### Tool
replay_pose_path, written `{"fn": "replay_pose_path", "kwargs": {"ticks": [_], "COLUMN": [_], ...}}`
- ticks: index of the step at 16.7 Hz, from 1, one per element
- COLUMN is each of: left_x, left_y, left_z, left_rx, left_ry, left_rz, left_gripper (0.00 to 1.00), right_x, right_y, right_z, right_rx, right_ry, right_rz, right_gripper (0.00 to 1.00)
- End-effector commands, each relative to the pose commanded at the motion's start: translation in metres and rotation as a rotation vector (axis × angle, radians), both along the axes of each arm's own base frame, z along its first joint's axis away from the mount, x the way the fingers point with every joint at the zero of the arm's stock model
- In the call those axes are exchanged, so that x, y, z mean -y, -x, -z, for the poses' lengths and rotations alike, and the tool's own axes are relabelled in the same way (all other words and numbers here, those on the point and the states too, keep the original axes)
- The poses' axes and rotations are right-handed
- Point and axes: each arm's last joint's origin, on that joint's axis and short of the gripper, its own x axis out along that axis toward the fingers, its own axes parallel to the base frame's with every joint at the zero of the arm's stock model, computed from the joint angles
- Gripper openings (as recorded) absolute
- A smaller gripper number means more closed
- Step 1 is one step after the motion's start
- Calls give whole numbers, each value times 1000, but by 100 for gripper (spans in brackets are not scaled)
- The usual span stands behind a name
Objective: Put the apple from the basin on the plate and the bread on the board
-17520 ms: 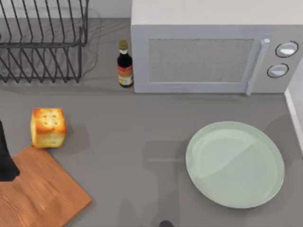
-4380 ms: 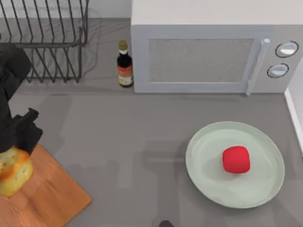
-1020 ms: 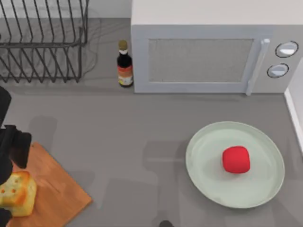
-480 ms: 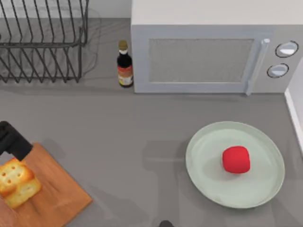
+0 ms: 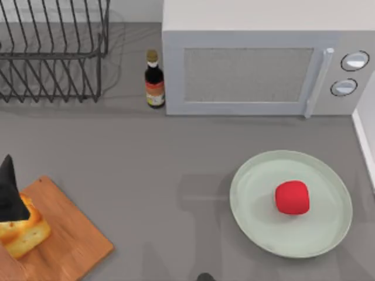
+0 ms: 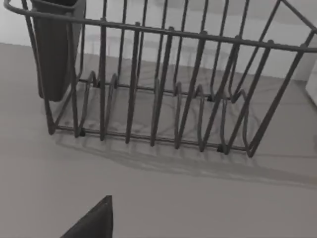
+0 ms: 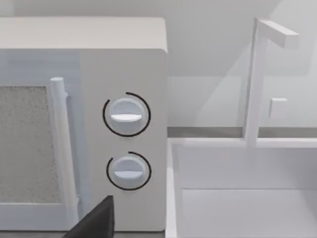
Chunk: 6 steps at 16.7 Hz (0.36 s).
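Bread [image 5: 23,231] on board [image 5: 64,240] | left pincer [image 5: 10,193] above it, grip unreadable | apple [image 5: 292,197] on plate [image 5: 258,216]

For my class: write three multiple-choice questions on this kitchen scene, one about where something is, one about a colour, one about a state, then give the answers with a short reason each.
1. Where is the apple?
A. On the plate
B. On the board
C. In the wire rack

2. What colour is the plate?
A. Orange-brown
B. Pale mint green
C. Black

3. What is the state of the bread?
A. Lying on the bare table
B. Resting on the board
C. Inside the microwave

Answers:
1 A, the red apple sits at about the plate's centre.
2 B, the top view shows its pale green surface and rim.
3 B, it sits on the board at the table's left, with the left arm's dark hand overlapping it from above.
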Motion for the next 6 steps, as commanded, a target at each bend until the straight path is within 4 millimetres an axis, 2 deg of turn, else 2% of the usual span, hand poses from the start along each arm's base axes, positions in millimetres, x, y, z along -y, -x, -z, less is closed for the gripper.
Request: {"fn": "replay_pose_path", "kwargs": {"ticks": [3, 6], "left_x": [-1, -2], "left_y": [4, 4], "left_z": [2, 2], "left_rx": [140, 168], "left_ry": [-105, -126], "left_rz": [-2, -5], "left_gripper": [100, 100], "right_x": [0, 0], "right_y": [0, 0], "right_z": [0, 0], "right_rx": [0, 0], "right_ry": [0, 0], "right_rz": [0, 0], "right_gripper": [100, 100]}}
